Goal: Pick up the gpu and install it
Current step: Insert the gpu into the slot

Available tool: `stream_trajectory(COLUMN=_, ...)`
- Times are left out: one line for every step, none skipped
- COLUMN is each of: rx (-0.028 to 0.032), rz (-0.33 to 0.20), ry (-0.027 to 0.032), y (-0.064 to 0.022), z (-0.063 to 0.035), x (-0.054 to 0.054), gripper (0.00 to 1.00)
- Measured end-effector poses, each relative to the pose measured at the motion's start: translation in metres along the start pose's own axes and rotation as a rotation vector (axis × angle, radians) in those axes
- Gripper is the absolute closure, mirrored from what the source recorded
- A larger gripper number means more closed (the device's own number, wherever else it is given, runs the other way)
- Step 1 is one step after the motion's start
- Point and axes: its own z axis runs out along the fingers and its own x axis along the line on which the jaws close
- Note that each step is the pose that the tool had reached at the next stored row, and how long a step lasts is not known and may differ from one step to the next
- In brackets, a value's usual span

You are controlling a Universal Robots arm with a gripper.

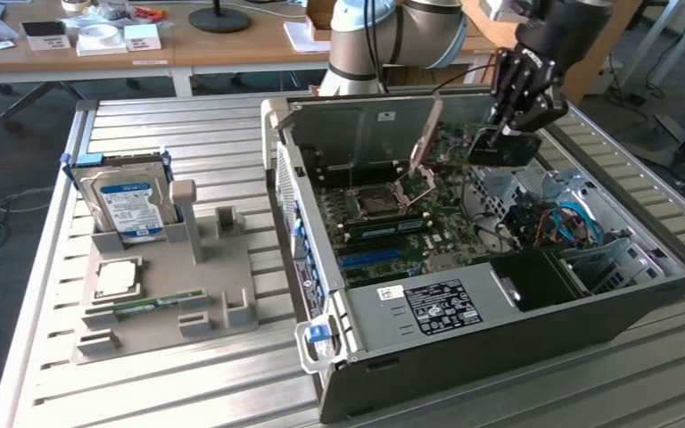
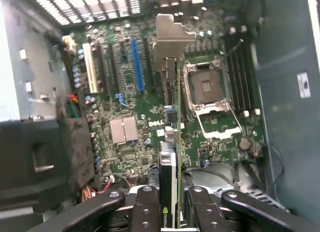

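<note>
My gripper (image 1: 516, 123) is shut on the gpu (image 1: 503, 149), a dark card that hangs above the far side of the open computer case (image 1: 485, 312). In the wrist view the gpu (image 2: 170, 157) runs edge-on away from the gripper (image 2: 172, 209), and its metal bracket (image 2: 169, 39) is at the far end. The black fingers (image 2: 145, 207) press on both faces of the card. Beneath it lies the green motherboard (image 2: 125, 107) with a blue slot (image 2: 136, 64). The card stays clear of the board, above the strip between the slots and the CPU socket (image 2: 207, 87).
Beside the case, on the exterior view's left, a grey holder (image 1: 188, 267) carries a blue-labelled hard drive (image 1: 128, 201), a CPU (image 1: 117, 278) and a RAM stick (image 1: 140, 308). Inside the case are cables (image 1: 569, 223), a dark box (image 1: 539, 276) and the raised socket lever (image 1: 420, 169).
</note>
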Motion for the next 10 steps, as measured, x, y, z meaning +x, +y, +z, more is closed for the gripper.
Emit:
stream_trajectory(rx=-0.0003, rz=-0.018, ry=0.0011, y=0.0000, z=0.0001, x=0.0000, gripper=0.74)
stream_trajectory(rx=-0.0007, rz=-0.036, ry=0.0024, y=0.0000, z=0.0002, x=0.0000, gripper=0.74)
stream_trajectory(rx=-0.0011, rz=-0.055, ry=0.0037, y=0.0000, z=0.0003, x=0.0000, gripper=0.74)
stream_trajectory(rx=-0.0014, rz=-0.073, ry=0.0049, y=0.0000, z=0.0004, x=0.0000, gripper=0.74)
stream_trajectory(rx=-0.0018, rz=-0.091, ry=0.0061, y=0.0000, z=0.0004, x=0.0000, gripper=0.74)
stream_trajectory(rx=-0.0022, rz=-0.109, ry=0.0073, y=0.0000, z=0.0005, x=0.0000, gripper=0.74)
stream_trajectory(rx=-0.0024, rz=-0.123, ry=0.0084, y=0.0000, z=0.0004, x=0.0000, gripper=0.74)
stream_trajectory(rx=-0.0025, rz=-0.128, ry=0.0087, y=0.0000, z=0.0004, x=0.0001, gripper=0.74)
stream_trajectory(rx=-0.0026, rz=-0.130, ry=0.0089, y=0.0000, z=0.0004, x=0.0001, gripper=0.74)
stream_trajectory(rx=-0.0026, rz=-0.132, ry=0.0088, y=0.0000, z=0.0005, x=0.0000, gripper=0.74)
